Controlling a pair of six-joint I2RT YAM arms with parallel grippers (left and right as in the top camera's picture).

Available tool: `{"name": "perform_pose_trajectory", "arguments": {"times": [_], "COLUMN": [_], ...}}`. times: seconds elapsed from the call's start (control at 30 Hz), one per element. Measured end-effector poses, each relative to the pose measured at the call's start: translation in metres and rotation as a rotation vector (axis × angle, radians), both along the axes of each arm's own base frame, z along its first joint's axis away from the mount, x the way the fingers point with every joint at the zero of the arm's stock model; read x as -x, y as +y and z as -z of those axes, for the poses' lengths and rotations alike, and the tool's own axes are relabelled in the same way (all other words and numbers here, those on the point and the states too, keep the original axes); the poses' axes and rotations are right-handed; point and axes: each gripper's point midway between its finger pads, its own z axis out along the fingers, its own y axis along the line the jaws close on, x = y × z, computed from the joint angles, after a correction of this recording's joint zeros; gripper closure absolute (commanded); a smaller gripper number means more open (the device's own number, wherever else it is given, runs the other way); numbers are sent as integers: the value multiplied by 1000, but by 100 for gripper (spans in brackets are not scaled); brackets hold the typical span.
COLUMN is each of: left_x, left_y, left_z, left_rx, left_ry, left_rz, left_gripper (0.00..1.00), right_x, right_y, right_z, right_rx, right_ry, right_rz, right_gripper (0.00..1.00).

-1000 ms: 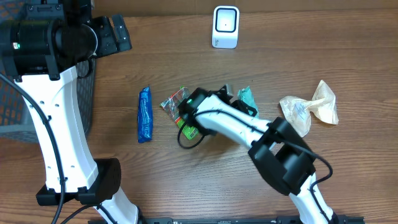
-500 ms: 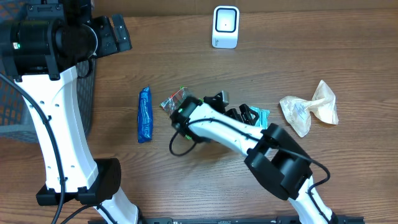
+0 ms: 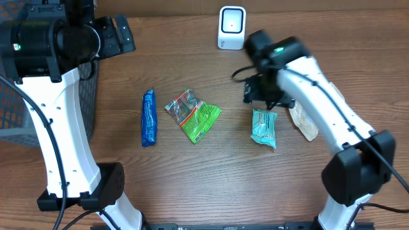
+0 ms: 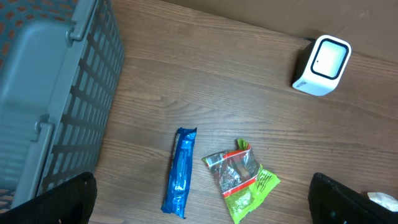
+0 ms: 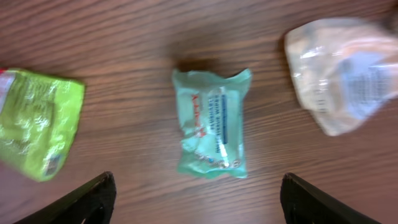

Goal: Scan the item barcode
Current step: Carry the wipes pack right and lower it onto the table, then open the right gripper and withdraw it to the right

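A teal packet (image 3: 264,126) lies flat on the wooden table, right of centre. My right gripper (image 3: 265,96) hovers just behind it, open and empty. In the right wrist view the teal packet (image 5: 212,122) lies ahead of the wide-apart fingers of the right gripper (image 5: 199,199), touching neither. The white scanner (image 3: 231,27) stands at the back edge, and it shows as the scanner (image 4: 320,65) in the left wrist view. My left gripper (image 3: 118,35) is raised at the back left, and the left gripper (image 4: 202,199) is open with nothing in it.
A green and red snack packet (image 3: 193,112) and a blue packet (image 3: 149,117) lie left of centre. A pale crumpled bag (image 3: 332,105) sits at the right, partly behind my right arm. A grey mesh basket (image 4: 50,93) stands at the left edge.
My right arm lifted its gripper a little and turned it. Its jaws opened, and the teal packet now lies free, further right.
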Motion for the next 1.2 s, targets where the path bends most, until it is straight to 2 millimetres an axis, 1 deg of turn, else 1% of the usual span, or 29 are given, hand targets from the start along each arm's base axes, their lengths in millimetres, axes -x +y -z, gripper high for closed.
{"name": "perform_pose_trajectory", "arguments": {"times": [0.03,0.2,0.3,0.37,0.43,0.5,0.63,0.77,0.83,1.0,1.2], "left_x": [0,0,0,0,0,0,0,0,0,0,0], "left_y": [0,0,0,0,0,0,0,0,0,-1,-4], "left_z": [0,0,0,0,0,0,0,0,0,0,0], "left_rx": [0,0,0,0,0,0,0,0,0,6,20], "left_ry": [0,0,0,0,0,0,0,0,0,0,0], "left_rz": [0,0,0,0,0,0,0,0,0,5,15], "left_gripper": [0,0,0,0,0,0,0,0,0,0,0], "right_x": [1,15,15,10,5,6,14,13,12,17,12], "right_y": [0,13,15,8,-5,-18,-37,-47,-50,-45,-41], "right_z": [4,36,48,53,60,69,80,85,91,109,128], "right_rx": [-37,-220,-339,-417,-487,-551,-661,-712,-724,-758,-782], "right_ry": [17,125,143,133,120,119,120,82,59,24,-57], "right_rz": [-6,-73,-99,-96,-79,-59,-38,-41,-45,-64,-58], "right_gripper": [18,20,28,32,34,36,36,36,36,39,45]}}
